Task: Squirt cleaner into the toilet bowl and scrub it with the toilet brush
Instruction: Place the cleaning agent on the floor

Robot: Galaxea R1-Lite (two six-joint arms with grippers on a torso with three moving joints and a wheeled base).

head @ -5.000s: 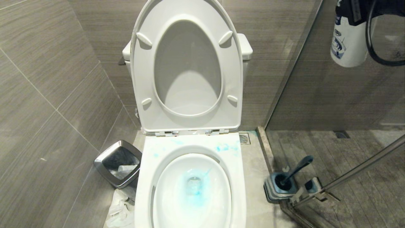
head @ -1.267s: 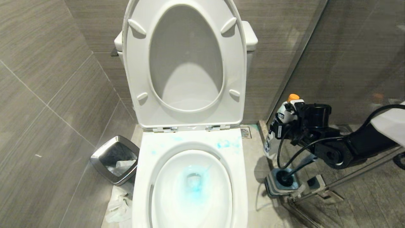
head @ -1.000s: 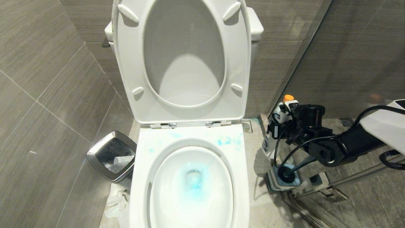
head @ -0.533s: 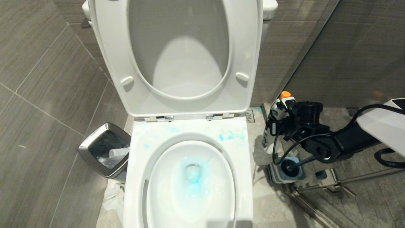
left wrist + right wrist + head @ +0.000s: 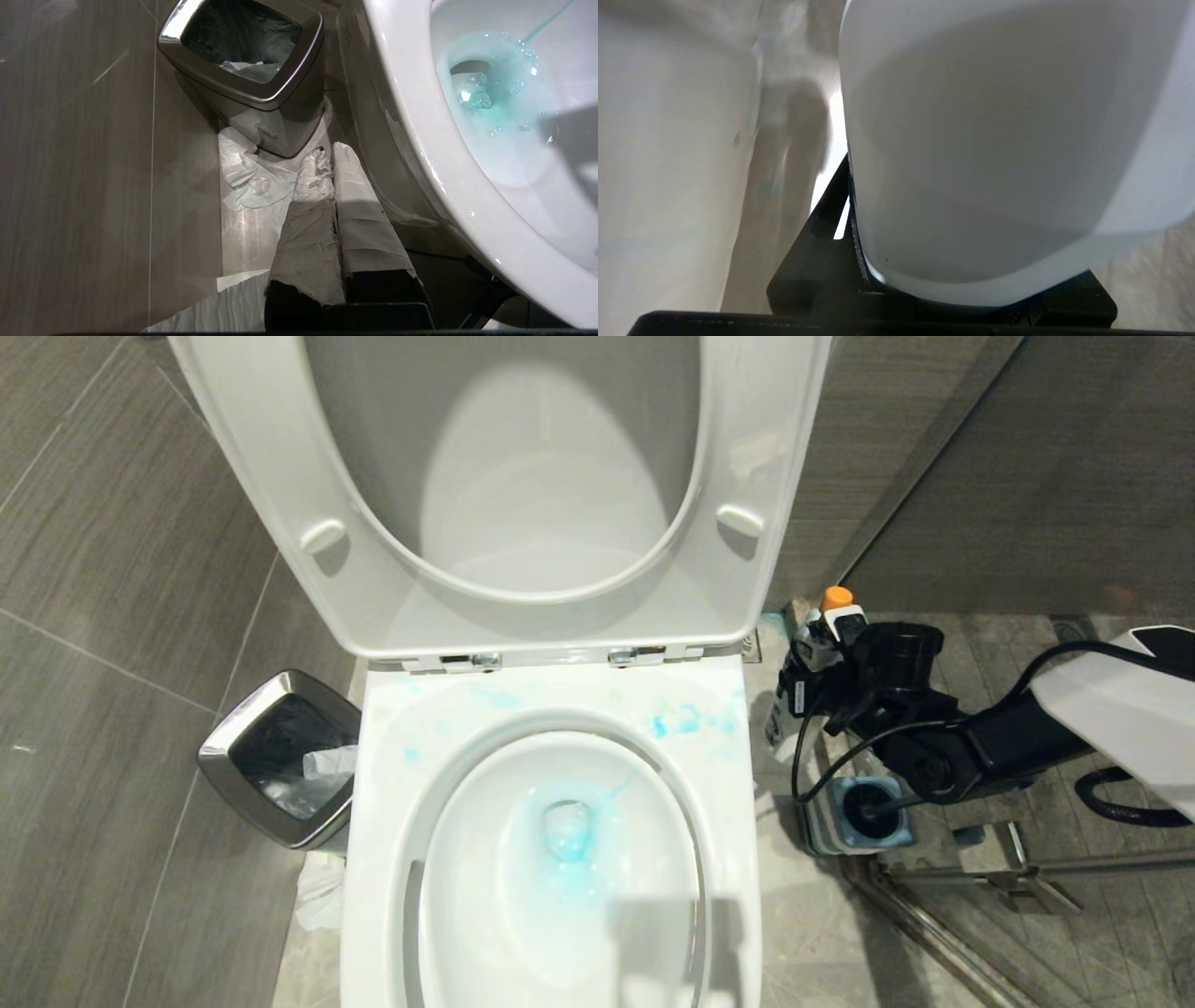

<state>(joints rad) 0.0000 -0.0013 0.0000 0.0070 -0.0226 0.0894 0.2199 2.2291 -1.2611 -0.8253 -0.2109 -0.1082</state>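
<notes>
The white toilet bowl [image 5: 392, 747] fills the middle of the head view, with blue liquid in its water [image 5: 569, 840] and blue smears on the rim; its edge also shows in the left wrist view [image 5: 420, 140]. To its right, low near the floor, my right gripper [image 5: 810, 677] is shut on the cleaner [image 5: 780, 723], a white bottle with an orange cap, held upright. Its white body fills the right wrist view [image 5: 994, 140]. The toilet brush [image 5: 878, 807] stands in its square base just below the bottle, its shaft partly hidden by my arm. My left gripper [image 5: 331, 151] hangs shut and empty beside the bowl.
The seat and lid [image 5: 280, 476] stand raised. A square steel bin [image 5: 280, 756] sits left of the bowl with crumpled tissue [image 5: 322, 896] on the floor. A glass partition with a metal floor rail [image 5: 980, 887] runs right of the brush base. A floor drain [image 5: 754, 639] lies behind.
The whole head view has tilted down and drawn closer to the bowl. The right gripper, high at the right five seconds ago, has brought the bottle down beside the brush base.
</notes>
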